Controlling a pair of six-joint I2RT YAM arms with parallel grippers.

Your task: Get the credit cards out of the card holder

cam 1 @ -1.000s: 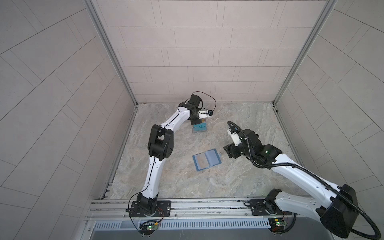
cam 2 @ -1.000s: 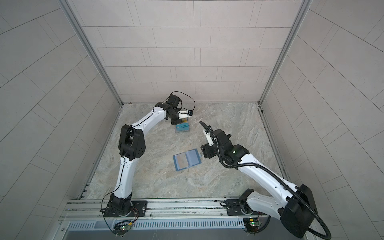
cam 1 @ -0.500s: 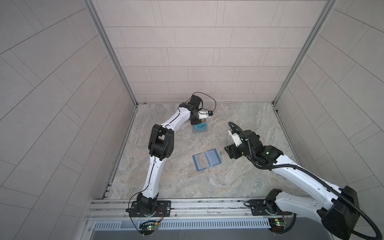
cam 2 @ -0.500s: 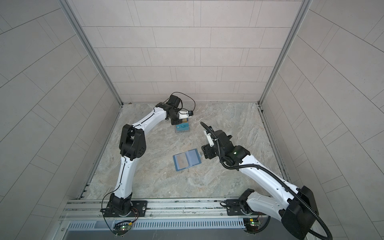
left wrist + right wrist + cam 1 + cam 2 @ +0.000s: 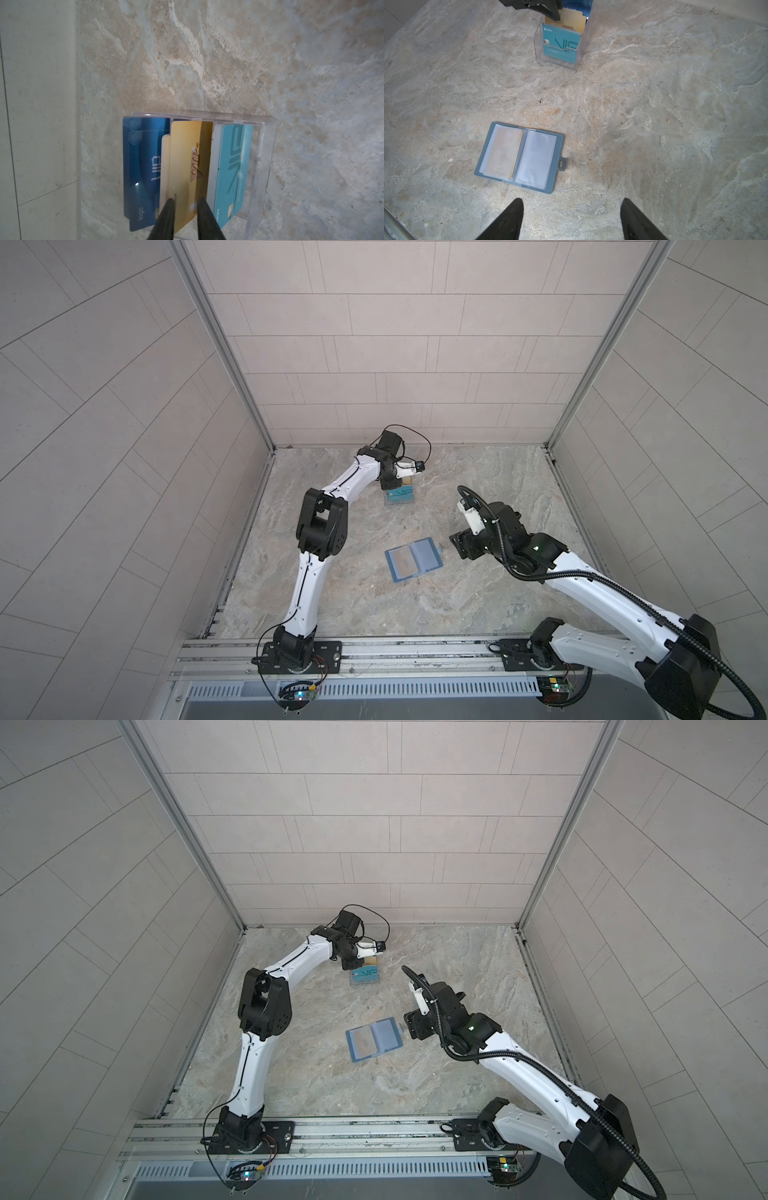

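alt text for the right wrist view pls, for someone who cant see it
An open teal card holder lies flat on the marble table, a yellowish card showing through one clear sleeve, the other sleeve looking empty. The right claw hangs open near it; farther off is a clear stand filled with cards.

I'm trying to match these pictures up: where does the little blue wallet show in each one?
In both top views: card holder lies open, mid-floor.
Left wrist view: not in it.
Right wrist view: open, nearer than the clear card stand.
Shared landmark: that stand, in every view.
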